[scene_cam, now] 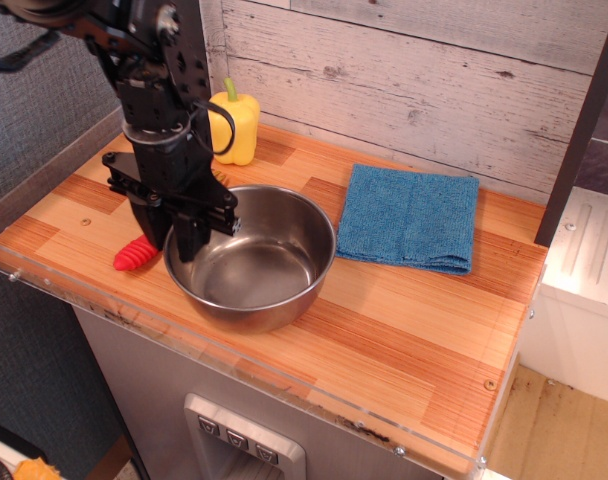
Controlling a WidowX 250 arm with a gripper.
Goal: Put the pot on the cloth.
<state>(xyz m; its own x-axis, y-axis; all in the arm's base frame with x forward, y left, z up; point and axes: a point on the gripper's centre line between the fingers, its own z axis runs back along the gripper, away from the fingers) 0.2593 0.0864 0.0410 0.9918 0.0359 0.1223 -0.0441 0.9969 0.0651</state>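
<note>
The pot [252, 262] is a wide shiny steel bowl without handles, standing on the wooden counter at the front left. The cloth [409, 217] is a folded blue towel lying flat to the pot's right, apart from it. My gripper [171, 238] points down at the pot's left rim. One finger is inside the pot and the other outside, and the jaws are drawn close together on the rim. The pot rests on the counter.
A yellow toy pepper [233, 123] stands at the back left by the plank wall. A red-handled utensil [136, 253] lies left of the pot, partly hidden by my gripper. A clear raised lip [234, 345] runs along the counter's front edge.
</note>
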